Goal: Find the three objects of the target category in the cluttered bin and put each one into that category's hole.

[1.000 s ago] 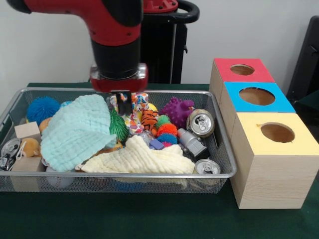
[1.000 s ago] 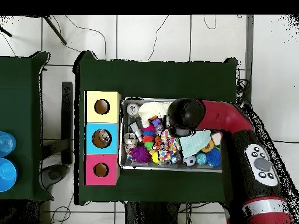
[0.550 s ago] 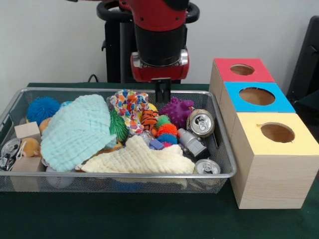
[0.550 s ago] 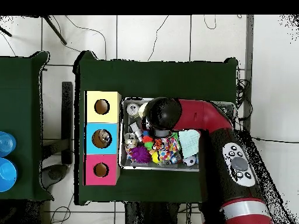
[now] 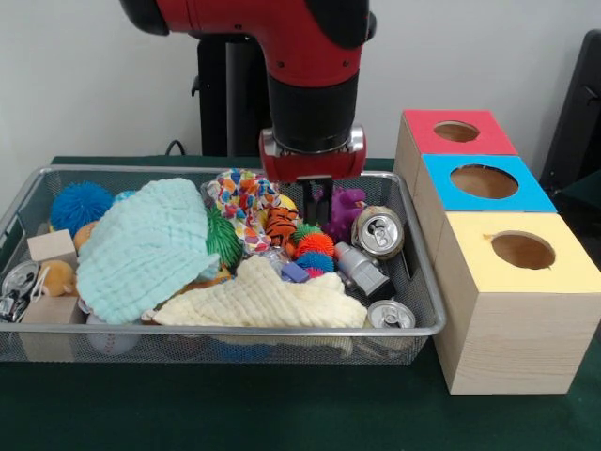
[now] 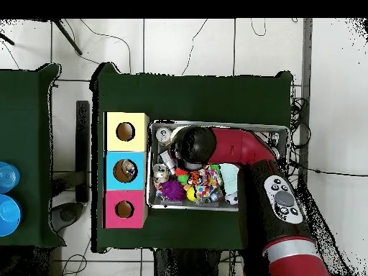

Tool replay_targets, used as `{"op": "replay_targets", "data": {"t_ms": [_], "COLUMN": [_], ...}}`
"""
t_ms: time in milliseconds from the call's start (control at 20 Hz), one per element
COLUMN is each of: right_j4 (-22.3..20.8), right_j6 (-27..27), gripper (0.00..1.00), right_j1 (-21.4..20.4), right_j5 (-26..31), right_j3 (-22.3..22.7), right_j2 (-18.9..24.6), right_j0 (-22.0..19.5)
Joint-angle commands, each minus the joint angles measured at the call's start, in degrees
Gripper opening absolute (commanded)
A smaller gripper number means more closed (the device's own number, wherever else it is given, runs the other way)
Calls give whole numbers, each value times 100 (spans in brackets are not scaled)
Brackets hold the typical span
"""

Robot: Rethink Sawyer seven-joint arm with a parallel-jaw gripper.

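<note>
- Purple spiky ball lies in the far right part of the wire bin, behind and to the right of the hand, whose dark tips sit against the ball's left side in the front view.
- Whether the hand is released or clenched cannot be told: its tips are small and dark against the toys.
- In the overhead view the arm's black wrist covers the hand, and the purple spiky ball shows just beside it.
- Just left of the hand in the front view lie a tiger-striped toy and a colourful patterned cloth; below it sits an orange spiky ball.
- Right of the purple ball a silver can lies with its top facing the camera; a grey bottle lies in front of it, and a second can is in the bin's near right corner.
- A pale yellow cloth and a mint cloth cover the bin's near and left parts; a blue spiky ball sits at the far left.
- Right of the bin on the green desk stand three wooden boxes with holes: red, blue, yellow.
</note>
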Motion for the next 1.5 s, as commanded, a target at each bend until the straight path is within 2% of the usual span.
{"op": "replay_targets", "data": {"t_ms": [50,250,650,950,1050,1100,1500], "right_j4": [120,320,555,750,791,784,798], "right_j6": [1217,1137,1497,1082,899,837,499], "gripper": [0,0,0,0,0,0,0], "right_j1": [613,680,653,156,190,90,125], "right_j5": [-689,-690,-920,-201,80,126,782], "right_j3": [620,638,694,677,426,499,-14], "right_j2": [-282,-292,-528,-650,-659,-664,-663], "right_j0": [-114,-128,343,275,209,177,16]}}
